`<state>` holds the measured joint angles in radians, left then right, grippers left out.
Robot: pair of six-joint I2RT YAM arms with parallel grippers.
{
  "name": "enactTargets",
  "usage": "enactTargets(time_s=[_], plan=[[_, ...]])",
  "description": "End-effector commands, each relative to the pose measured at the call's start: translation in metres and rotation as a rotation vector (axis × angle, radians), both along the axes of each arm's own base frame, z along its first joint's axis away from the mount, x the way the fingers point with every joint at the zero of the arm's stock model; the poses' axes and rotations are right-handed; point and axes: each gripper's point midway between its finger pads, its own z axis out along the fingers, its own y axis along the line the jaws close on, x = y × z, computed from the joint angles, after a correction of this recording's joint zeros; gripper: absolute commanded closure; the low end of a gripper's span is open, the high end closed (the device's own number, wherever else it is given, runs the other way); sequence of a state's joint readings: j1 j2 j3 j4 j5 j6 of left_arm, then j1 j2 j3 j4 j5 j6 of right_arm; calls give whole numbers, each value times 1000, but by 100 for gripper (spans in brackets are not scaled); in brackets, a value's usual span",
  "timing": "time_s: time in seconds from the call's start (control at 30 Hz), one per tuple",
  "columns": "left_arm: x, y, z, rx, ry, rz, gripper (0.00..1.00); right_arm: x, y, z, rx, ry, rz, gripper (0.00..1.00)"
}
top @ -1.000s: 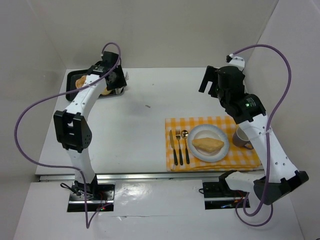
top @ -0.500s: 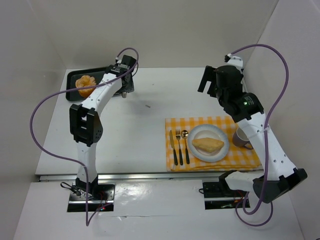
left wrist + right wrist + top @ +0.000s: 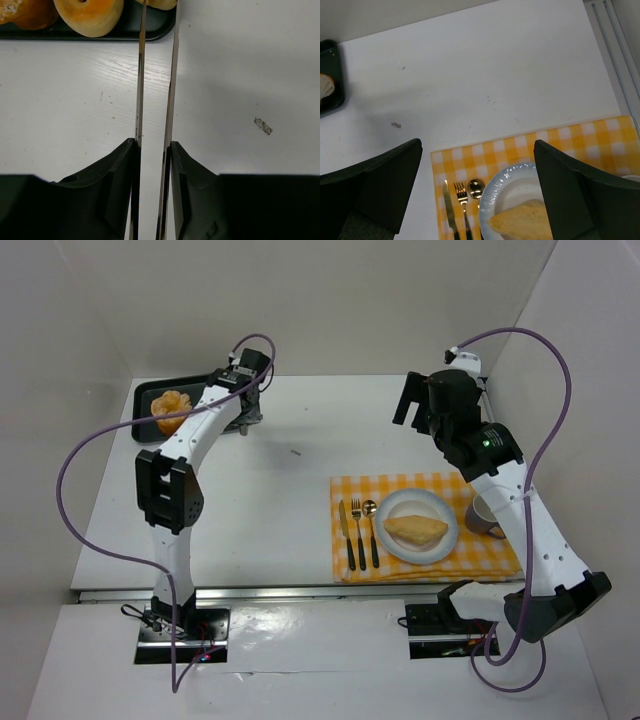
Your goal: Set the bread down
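**Golden bread on the plate, rolls in the tray**

Golden-brown bread (image 3: 415,530) lies flat on a pale blue plate (image 3: 395,502). Its long axis runs nearly left to right in the overhead view, and the narrower end points right, towards a mug (image 3: 485,515). The plate rests on a yellow checked cloth (image 3: 350,488), with a knife (image 3: 346,536), fork (image 3: 358,532) and spoon (image 3: 371,530) just to its left. A white tabletop (image 3: 300,510) carries everything, enclosed by plain pale walls. At the far left corner sits a black tray (image 3: 145,430) holding orange-topped rolls (image 3: 172,410).

The right pincer (image 3: 476,145) stands wide and empty above the cloth's far edge, with the bread low between its fingers in the wrist view. The left pincer (image 3: 152,150) is closed narrowly on thin metal tongs (image 3: 171,90). Their blades reach the tray's edge, well apart from the plated bread. Whether the tips grip a roll cannot be told.
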<state>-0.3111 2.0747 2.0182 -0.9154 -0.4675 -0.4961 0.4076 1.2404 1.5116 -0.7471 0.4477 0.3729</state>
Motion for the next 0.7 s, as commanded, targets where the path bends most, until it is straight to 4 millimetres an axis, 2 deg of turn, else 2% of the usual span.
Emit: enactTargets(time_s=[0.0, 0.03, 0.07, 0.17, 0.2, 0.37, 0.43, 0.47, 0.5, 0.53, 0.57, 0.6, 0.67], plan=[[-2, 19, 96, 4, -215, 14, 97, 7, 5, 12, 31, -57, 11, 0], [-5, 20, 109, -5, -244, 15, 98, 7, 6, 12, 35, -55, 19, 0], [-10, 19, 133, -21, -296, -14, 98, 7, 7, 16, 39, -64, 19, 0], [-18, 15, 157, -61, -360, -54, 100, 7, 8, 15, 43, -62, 29, 0], [-28, 10, 165, -92, -375, -92, 100, 9, 9, 12, 39, -54, 29, 0], [-49, -3, 177, -179, -397, -171, 100, 10, 14, 14, 60, -59, 45, 0], [-59, -11, 173, -220, -377, -214, 100, 10, 14, 18, 63, -67, 45, 0], [-68, -12, 181, -236, -393, -228, 100, 9, 12, 16, 56, -61, 35, 0], [-74, -25, 185, -283, -403, -283, 100, 7, 8, 24, 58, -81, 25, 0], [-80, -31, 176, -306, -380, -321, 100, 7, 8, 24, 58, -81, 24, 0], [-93, -37, 189, -340, -412, -372, 100, 7, 7, 24, 55, -83, 16, 0], [-103, -53, 192, -397, -411, -476, 100, 5, 4, 27, 54, -93, 6, 0], [-117, -65, 190, -448, -404, -554, 100, 5, 4, 27, 54, -93, 6, 0]])
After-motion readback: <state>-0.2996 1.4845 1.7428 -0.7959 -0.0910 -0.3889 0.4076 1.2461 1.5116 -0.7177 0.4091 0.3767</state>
